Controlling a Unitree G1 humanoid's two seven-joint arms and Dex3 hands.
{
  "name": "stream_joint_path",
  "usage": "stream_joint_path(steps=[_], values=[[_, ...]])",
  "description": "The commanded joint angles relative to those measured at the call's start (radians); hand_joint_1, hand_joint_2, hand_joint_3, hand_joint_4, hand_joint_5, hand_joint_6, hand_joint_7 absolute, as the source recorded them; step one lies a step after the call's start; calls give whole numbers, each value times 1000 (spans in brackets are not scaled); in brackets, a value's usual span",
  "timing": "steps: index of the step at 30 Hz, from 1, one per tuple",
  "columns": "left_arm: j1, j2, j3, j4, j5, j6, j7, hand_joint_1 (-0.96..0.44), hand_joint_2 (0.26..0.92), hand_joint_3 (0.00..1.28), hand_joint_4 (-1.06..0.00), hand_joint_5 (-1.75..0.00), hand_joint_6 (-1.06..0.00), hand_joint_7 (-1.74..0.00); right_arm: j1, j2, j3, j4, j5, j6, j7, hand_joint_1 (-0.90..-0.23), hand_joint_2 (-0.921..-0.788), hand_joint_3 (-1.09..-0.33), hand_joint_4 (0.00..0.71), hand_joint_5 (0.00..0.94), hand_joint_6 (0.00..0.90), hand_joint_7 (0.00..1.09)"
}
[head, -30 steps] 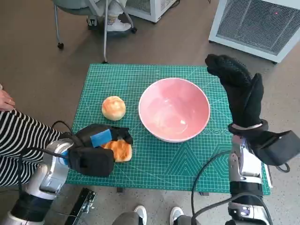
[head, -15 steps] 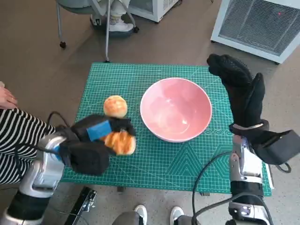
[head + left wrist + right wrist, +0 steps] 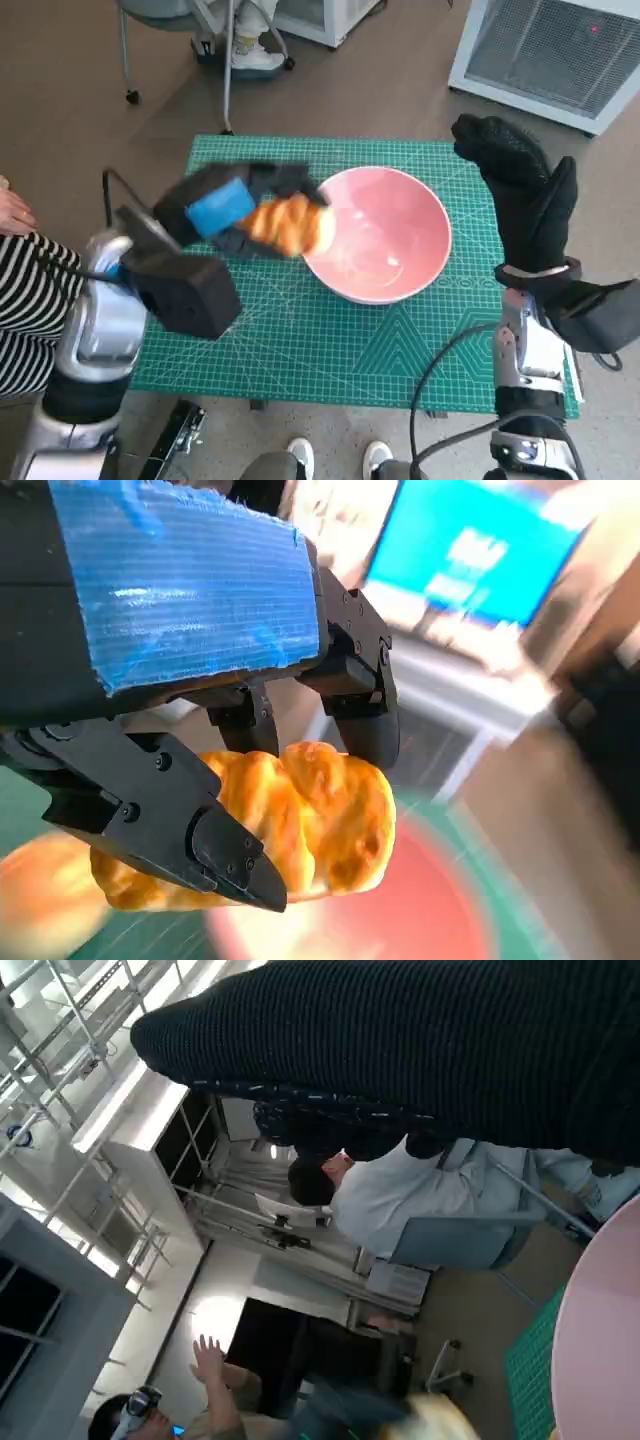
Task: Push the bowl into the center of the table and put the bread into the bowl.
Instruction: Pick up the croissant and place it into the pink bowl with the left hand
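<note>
Now: left hand [image 3: 235,205] grips crusty bread [image 3: 290,224] | round glossy pink bowl [image 3: 392,225] | knitted right hand [image 3: 520,195] released

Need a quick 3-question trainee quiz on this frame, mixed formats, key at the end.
1. True or false: the left hand holds a piece of bread.
2. Multiple choice: the held bread is A) lying on the green mat, B) in the air at the left rim of the pink bowl, C) lying in the bowl's bottom.
3. Fill in: the right hand stands upright beside the bowl and holds ____.

Key: 1 true; 2 B; 3 nothing.
</note>
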Motion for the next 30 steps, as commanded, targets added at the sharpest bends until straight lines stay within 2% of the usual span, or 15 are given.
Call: stream_joint_path(steps=[1,8,16,22,30], values=[[-62,-43,-26,23,12,-16,40,1,913,5,-843,-1017,-642,-1136,34,-6,-5,0,2,8,4,-682,-921,-690,177,5,117,365],[-155,-99,-95,158,54,-67,74,1,893,0,-871,-986,-712,-1060,48,-12,-10,-10,-4,0,-1,-680,-921,-689,178,4,117,365],[-245,-152,-161,351,59,-126,56,0,882,5,-850,-1056,-772,-953,65,-13,-13,-25,-15,-6,-14,-680,-921,-690,178,3,112,363],[-298,-197,-201,493,63,-141,38,0,902,14,-827,-1045,-685,-1079,75,-13,-16,-33,-16,-5,-20,-678,-921,-689,178,3,111,363],[-346,-233,-245,651,90,-133,16,0,920,98,-720,-1141,-525,-1253,90,-10,-12,-64,-18,3,-33,-680,-921,-689,178,2,106,361]])
